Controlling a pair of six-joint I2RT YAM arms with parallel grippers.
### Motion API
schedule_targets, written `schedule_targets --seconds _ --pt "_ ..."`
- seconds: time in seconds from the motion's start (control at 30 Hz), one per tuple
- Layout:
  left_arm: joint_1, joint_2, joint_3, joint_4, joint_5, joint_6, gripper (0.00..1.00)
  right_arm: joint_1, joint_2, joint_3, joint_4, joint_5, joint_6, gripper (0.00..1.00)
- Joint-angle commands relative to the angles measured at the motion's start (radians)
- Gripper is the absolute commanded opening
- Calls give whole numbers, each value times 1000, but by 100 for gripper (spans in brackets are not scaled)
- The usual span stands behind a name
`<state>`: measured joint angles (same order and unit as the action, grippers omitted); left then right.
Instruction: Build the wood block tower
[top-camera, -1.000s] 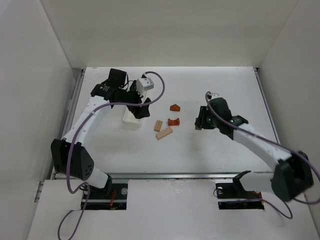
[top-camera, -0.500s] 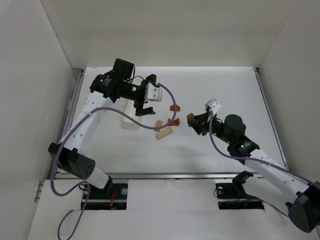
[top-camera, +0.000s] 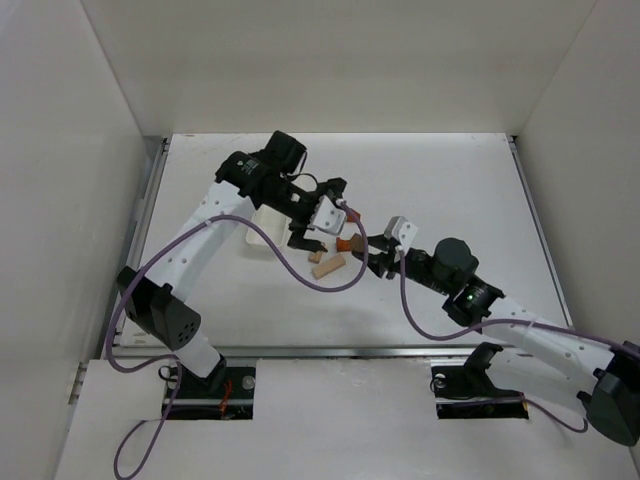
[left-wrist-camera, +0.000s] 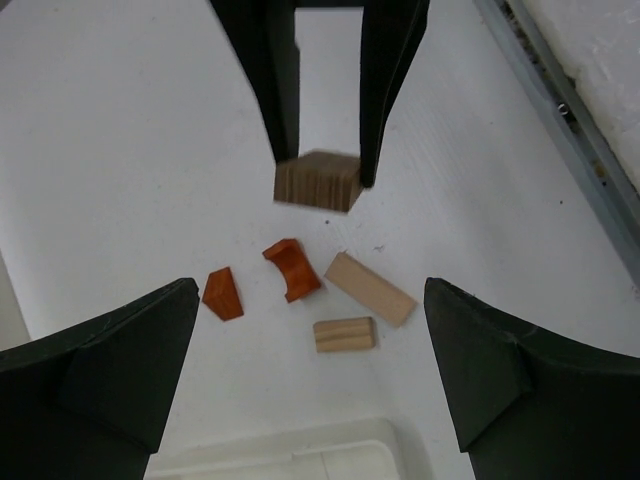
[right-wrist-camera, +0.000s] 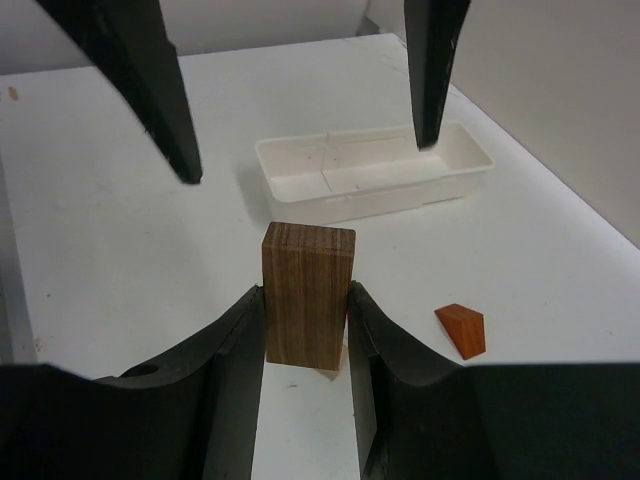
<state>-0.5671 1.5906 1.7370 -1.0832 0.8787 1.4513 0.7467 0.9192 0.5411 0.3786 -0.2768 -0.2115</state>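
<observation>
Wood block (right-wrist-camera: 308, 270): dark-grained and upright, pinched between the pads of the right end effector (top-camera: 372, 252), and it has travelled! A second ago it was out on the right of the bench (top-camera: 450, 170). Now it's at the centre, just beside the loose pieces.
Left end effector (left-wrist-camera: 309, 286): it has swung off the white tray (right-wrist-camera: 375, 175) and across, and now hangs spread wide above the pieces with nothing in it.
Loose pieces: orange wedge (left-wrist-camera: 222, 293), orange arch piece (left-wrist-camera: 292, 268), long tan block (left-wrist-camera: 370, 288) and short tan block (left-wrist-camera: 344, 334) all lie where they lay, apart from one another, none stacked.
Tower: not begun. Its parts sit mid-bench, near the tray's end.
Contact: the held block's foot is well clear of the bench.
Meaning: both arms have converged on one crowded spot. I'd judge the block is about to be handed to the left end effector, and the two sets of fingers facing each other leave little room.
</observation>
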Motion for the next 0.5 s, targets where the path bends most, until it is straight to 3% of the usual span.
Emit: schedule_targets --seconds 0.0,0.2,0.47 --pt "-60 2 10 -46 36 34 94 22 52 14 140 28 -34 0" --pt "-73 12 32 -15 65 -64 83 46 116 19 190 28 -55 0" --pt "-154 61 13 54 -43 -193 79 103 127 30 200 94 -95 0"
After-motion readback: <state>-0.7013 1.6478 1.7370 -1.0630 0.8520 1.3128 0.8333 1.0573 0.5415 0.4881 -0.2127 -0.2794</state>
